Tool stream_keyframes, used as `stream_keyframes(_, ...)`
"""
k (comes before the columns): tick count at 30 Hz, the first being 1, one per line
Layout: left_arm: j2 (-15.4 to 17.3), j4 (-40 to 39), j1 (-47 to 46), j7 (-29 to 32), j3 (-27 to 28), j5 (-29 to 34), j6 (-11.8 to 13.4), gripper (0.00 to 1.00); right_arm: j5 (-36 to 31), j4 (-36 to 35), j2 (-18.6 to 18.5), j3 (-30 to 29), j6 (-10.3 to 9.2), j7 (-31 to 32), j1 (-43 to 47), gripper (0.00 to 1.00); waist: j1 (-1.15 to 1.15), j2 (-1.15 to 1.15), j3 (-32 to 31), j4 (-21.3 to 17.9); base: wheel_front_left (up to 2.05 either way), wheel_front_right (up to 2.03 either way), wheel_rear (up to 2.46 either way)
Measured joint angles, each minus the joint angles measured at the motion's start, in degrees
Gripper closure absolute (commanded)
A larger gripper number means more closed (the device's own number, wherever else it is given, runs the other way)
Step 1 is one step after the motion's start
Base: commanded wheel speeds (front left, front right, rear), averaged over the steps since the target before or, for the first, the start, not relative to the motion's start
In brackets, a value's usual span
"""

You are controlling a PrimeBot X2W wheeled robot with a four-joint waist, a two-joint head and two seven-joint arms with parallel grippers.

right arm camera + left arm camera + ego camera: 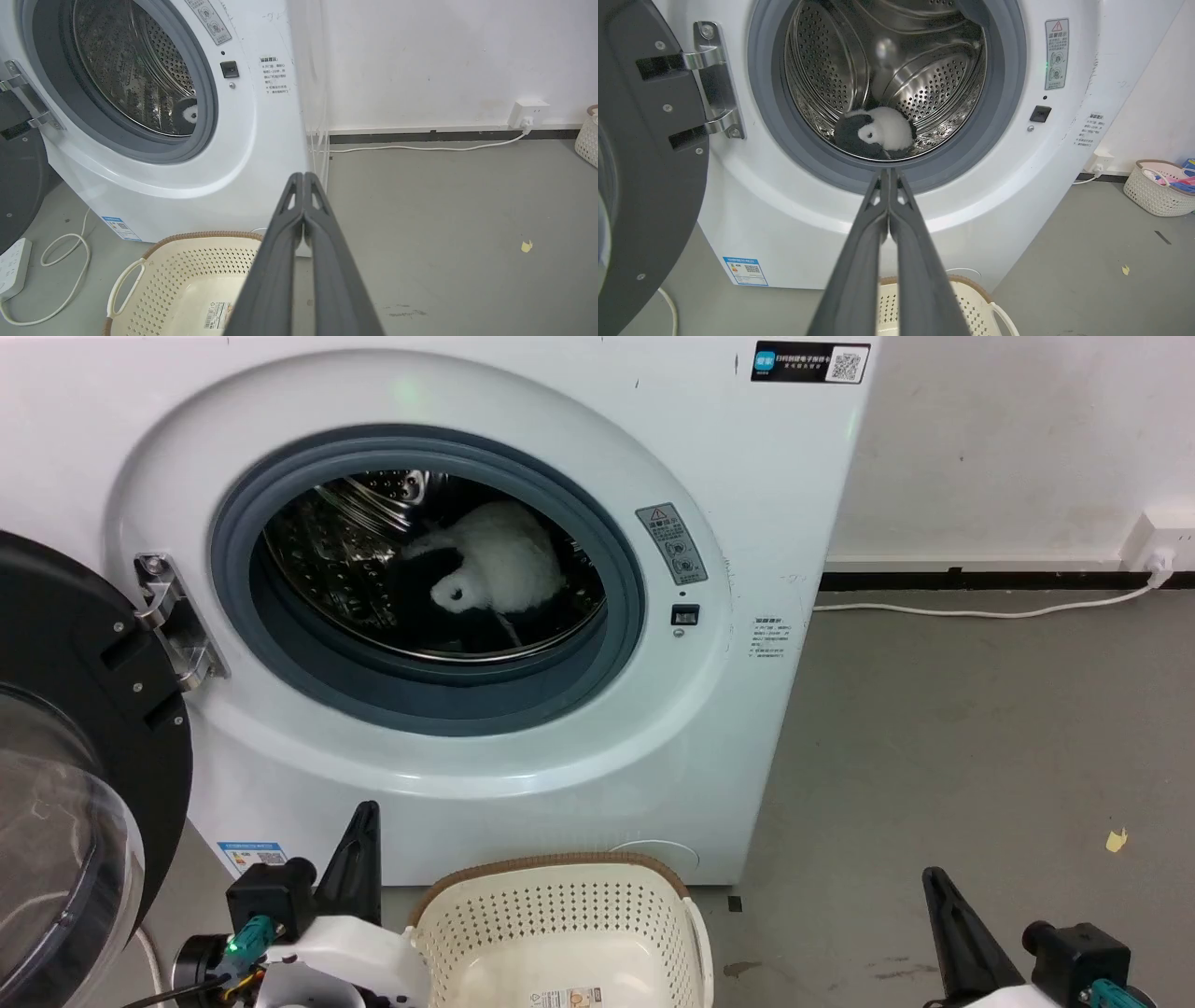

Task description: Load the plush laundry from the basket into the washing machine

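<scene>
The plush laundry lies in the washing machine; basket holds a sticker

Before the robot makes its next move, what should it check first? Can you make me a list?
1. Plush laundry lying inside the washing machine: ok.
2. Basket empty, as far as it shows: ok.
3. Left fingers shut on nothing: ok.
4. Right fingers shut on nothing: ok.
5. Nothing hanging over the grey gasket: ok.
6. Door open: ok.
</scene>
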Motion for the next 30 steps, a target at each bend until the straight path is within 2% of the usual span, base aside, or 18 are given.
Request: stream_keyframes(30,-2.99,-3.14,1.03,3.3,4.14,6.04,-2.01,1.0,-1.88,-1.79,0.0,-0.03,-0.01,2.21,-0.25,1.0,0.01,0.0,0.46,-1.27,0.0,0.0,0.0)
